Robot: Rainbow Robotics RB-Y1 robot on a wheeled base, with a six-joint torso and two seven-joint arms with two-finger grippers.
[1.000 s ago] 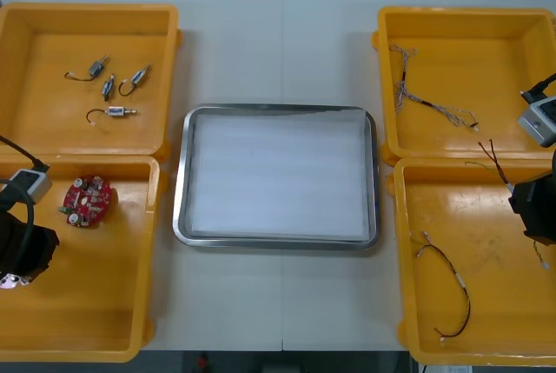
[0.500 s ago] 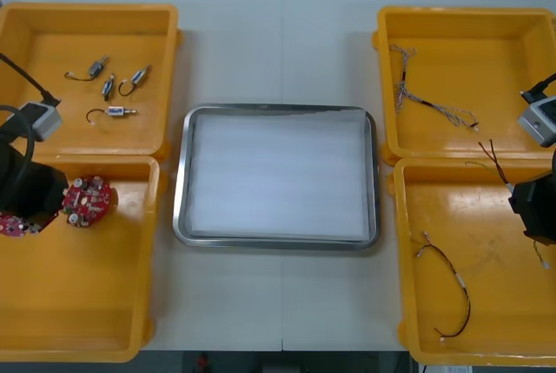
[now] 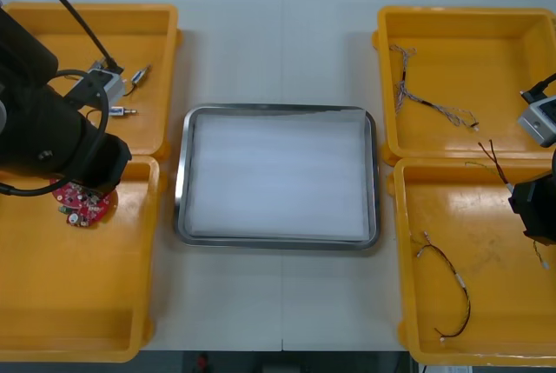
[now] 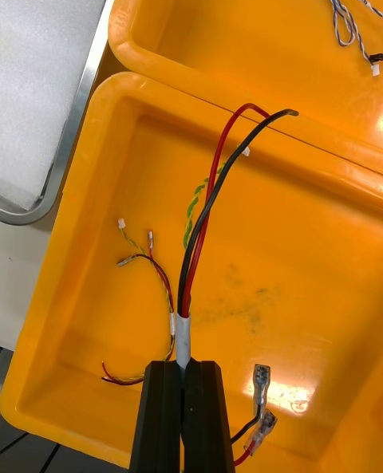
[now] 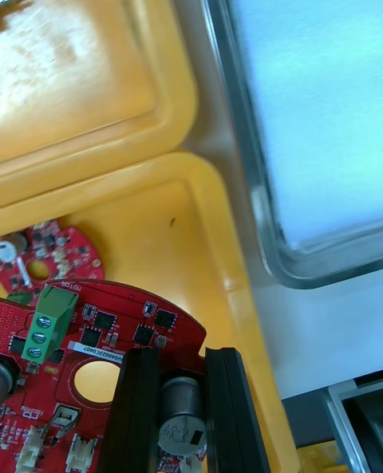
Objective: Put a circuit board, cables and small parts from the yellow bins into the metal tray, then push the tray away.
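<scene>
My left gripper (image 5: 182,361) is shut on a round red circuit board (image 5: 104,337), its fingers clamped on a small cylinder on the board's edge. It hangs above the inner corner of the near left yellow bin (image 5: 199,226), close to the metal tray (image 5: 263,226). A second red board (image 5: 48,254) lies in that bin, seen in the front view as a red board (image 3: 82,206) half under my left arm (image 3: 52,129). My right gripper (image 4: 187,393) is shut on a red and black cable (image 4: 209,194) over the near right bin (image 4: 303,281).
The tray (image 3: 178,182), white inside, sits mid-table between the bins. Small metal parts (image 3: 123,110) lie in the far left bin. A twisted blue and white cable (image 3: 408,86) lies in the far right bin. A thin black and red cable (image 3: 456,286) rests in the near right bin.
My left arm has swung from the table's left edge towards the tray, carrying a red board. The other board and my right arm have stayed put.
</scene>
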